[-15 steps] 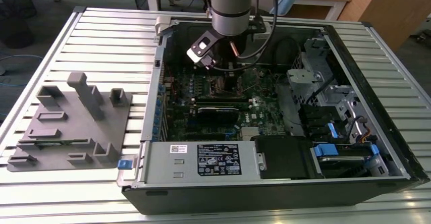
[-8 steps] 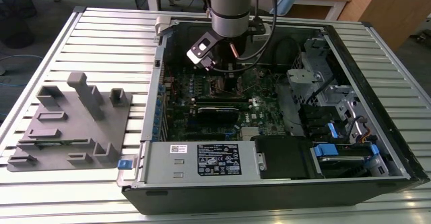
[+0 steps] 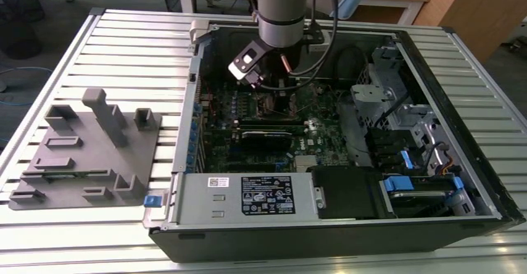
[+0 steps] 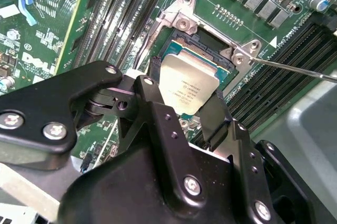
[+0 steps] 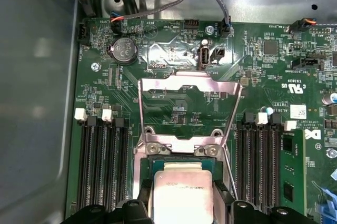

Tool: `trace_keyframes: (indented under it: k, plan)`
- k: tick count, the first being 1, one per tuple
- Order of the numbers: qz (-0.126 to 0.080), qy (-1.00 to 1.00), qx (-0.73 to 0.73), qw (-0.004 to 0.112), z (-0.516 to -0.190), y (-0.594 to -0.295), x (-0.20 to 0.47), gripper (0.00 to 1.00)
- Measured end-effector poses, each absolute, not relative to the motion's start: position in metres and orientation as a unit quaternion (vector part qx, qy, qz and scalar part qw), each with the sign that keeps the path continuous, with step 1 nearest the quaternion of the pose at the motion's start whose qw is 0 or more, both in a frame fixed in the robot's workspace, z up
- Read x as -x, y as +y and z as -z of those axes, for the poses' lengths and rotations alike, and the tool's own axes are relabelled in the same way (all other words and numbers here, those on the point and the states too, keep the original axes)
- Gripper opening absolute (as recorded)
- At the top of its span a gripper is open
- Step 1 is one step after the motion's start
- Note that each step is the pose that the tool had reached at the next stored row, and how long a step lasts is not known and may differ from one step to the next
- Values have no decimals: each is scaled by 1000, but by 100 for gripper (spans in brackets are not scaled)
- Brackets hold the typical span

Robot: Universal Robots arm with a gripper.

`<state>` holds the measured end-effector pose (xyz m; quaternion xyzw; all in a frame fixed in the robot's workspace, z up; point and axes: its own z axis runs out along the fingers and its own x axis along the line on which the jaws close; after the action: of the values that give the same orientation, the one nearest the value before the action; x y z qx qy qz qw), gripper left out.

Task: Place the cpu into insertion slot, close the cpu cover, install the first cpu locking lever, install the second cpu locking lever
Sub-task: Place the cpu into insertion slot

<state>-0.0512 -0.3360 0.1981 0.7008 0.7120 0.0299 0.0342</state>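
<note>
The claw (image 4: 184, 98) is closed to chip width and grips the chip (image 4: 190, 79) by two opposite edges. The socket (image 4: 208, 42) lies directly under the claw, and the cover (image 5: 152, 83) stands hinged open beyond it. The chip is probably light, stiff, smooth-topped and fragile underneath. Hold it by the edges only and keep it level.

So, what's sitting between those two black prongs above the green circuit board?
A small flat square silver-grey chip, gripped by the tool, just over the dark square silver-rimmed socket, as the second wrist view shows.
</note>
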Motion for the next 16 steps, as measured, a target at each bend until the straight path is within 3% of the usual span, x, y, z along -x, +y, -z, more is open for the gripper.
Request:
trace_keyframes:
  k: [16]
  plan:
    - [-30,712,-701,34,-196,-334,53,54]
